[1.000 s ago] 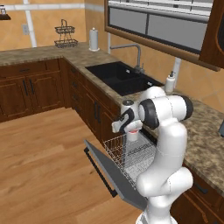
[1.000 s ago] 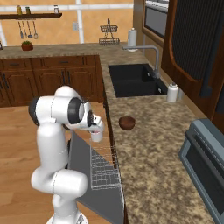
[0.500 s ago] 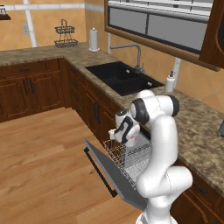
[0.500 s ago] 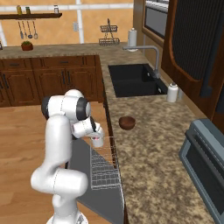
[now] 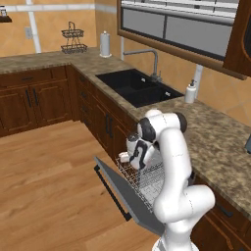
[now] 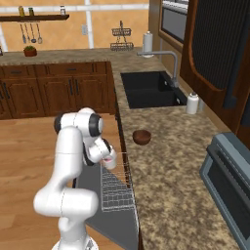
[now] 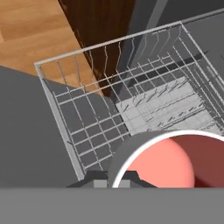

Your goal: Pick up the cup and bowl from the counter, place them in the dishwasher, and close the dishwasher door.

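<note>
Arm folded low, gripper (image 6: 106, 161) clamped on the cup (image 6: 109, 161) above the wire rack (image 6: 117, 190) over the lowered dishwasher door (image 5: 128, 196); no legible lettering.

The cup (image 7: 168, 159) at the jaws is white outside with a pink-red inside, shading to darker red on one side; the wire rack (image 7: 131, 105) beneath the jaws is white over the grey interior of the dishwasher (image 6: 114, 205), and the dishwasher door (image 5: 125, 193) is flat grey with a dark bar handle. The countertop (image 6: 171, 185) beyond the jaws is speckled brown-grey, carrying a dark reddish-brown bowl (image 6: 141, 137). The cabinets (image 5: 34, 100) are dark brown wood, the floor (image 5: 49, 181) light orange-brown planks, the sink (image 5: 137, 88) black.
</note>
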